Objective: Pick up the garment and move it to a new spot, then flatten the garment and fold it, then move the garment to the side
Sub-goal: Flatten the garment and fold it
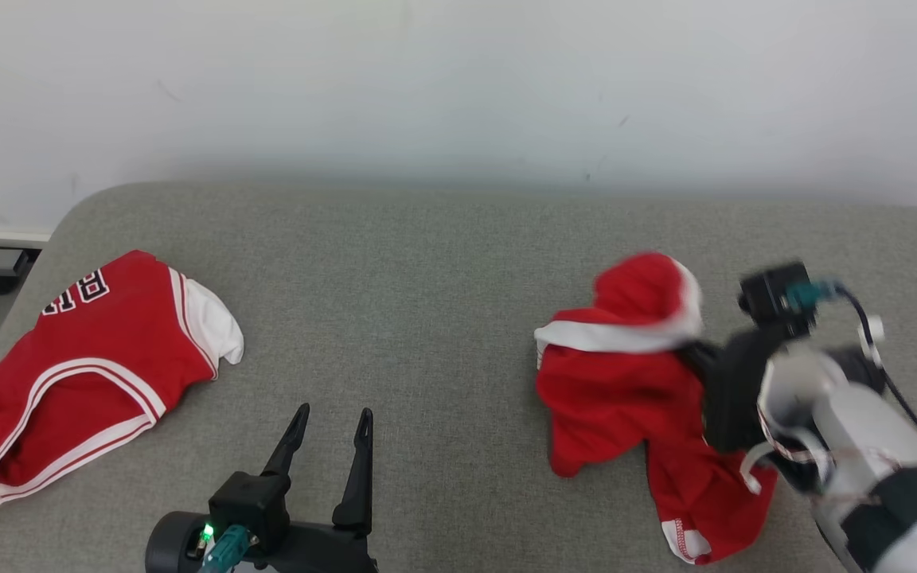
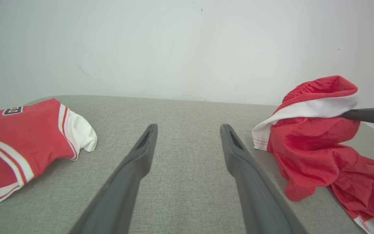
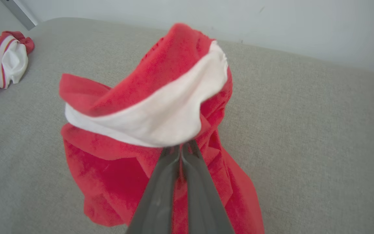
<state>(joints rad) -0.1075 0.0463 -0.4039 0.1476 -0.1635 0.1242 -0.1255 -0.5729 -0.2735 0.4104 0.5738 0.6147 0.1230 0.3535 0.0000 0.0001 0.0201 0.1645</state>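
Right pincer [image 3: 180, 148] pinched shut on the crumpled red garment [image 3: 148, 107] at its white band. The thin creased cloth bunches around its tips and trails onto the grey woven surface [image 3: 304, 130]. Left pincer [image 1: 329, 422] stands wide open. Beyond it to the left lies a red jersey [image 1: 84, 358] with white trim, its block lettering cut off and unreadable.

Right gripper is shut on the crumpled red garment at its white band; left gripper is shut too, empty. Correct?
Not quite: the left gripper is open, jaws apart and empty, as the left wrist view shows. The right gripper is shut on the crumpled red garment at its white band.
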